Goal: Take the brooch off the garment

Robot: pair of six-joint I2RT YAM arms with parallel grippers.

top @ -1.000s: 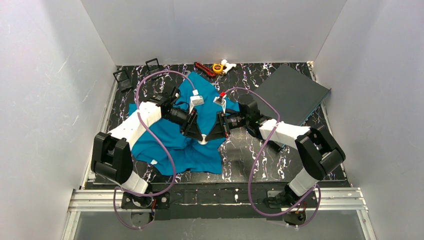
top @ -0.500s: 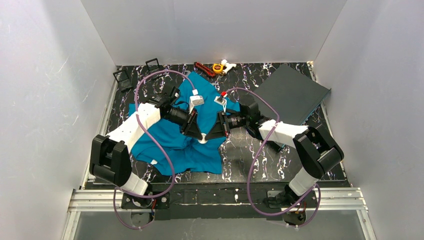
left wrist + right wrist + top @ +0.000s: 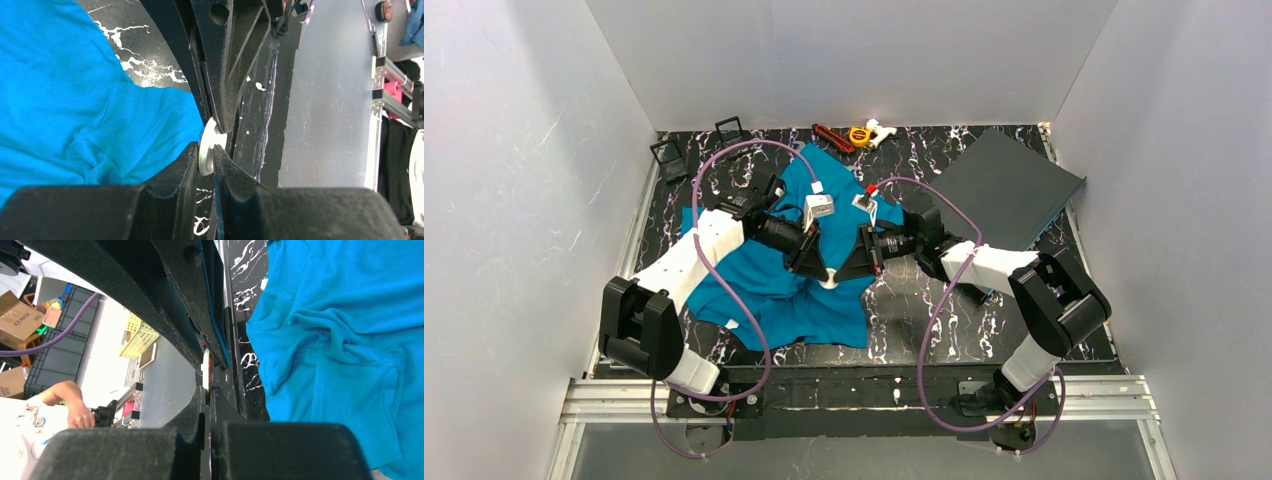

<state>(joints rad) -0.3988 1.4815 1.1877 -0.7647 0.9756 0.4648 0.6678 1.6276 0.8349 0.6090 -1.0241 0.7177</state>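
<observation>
Brooch, make: a small round disc (image 3: 209, 144), thin and flat, pale and smooth with a dull metallic sheen.
Brooch, place: mid-table, held in the air above the garment (image 3: 809, 315), between both grippers' tips.
Brooch, heading: it is held roughly flat, a round face turned up. From my right wrist it shows edge-on as a thin white line (image 3: 205, 366) running along my fingers. Being round, it has no long axis of its own.
Garment, make: soft teal-blue knit, matte, rumpled into loose folds (image 3: 75, 100), with a stitched hem showing (image 3: 380, 435).
Garment, lie: spread lengthwise from the far side toward the near edge, slanting a little to my left.
Left gripper (image 3: 206, 156): my rough black pads are pressed onto the disc's two flat faces.
Right gripper (image 3: 206, 395): closed down to a sliver with the disc's rim between the tips. The grip looks firm, though the view is too tight to be sure.
Meeting point: both sets of tips come nose to nose over the disc (image 3: 829, 282).
Table (image 3: 924, 300): hard, glossy black with white marbling.
Open room: bare marbling to the right of the disc, up to the flat dark grey board (image 3: 1009, 185).
Edges: white walls (image 3: 854, 60) on three sides, and the near table edge is just beyond the hem.
</observation>
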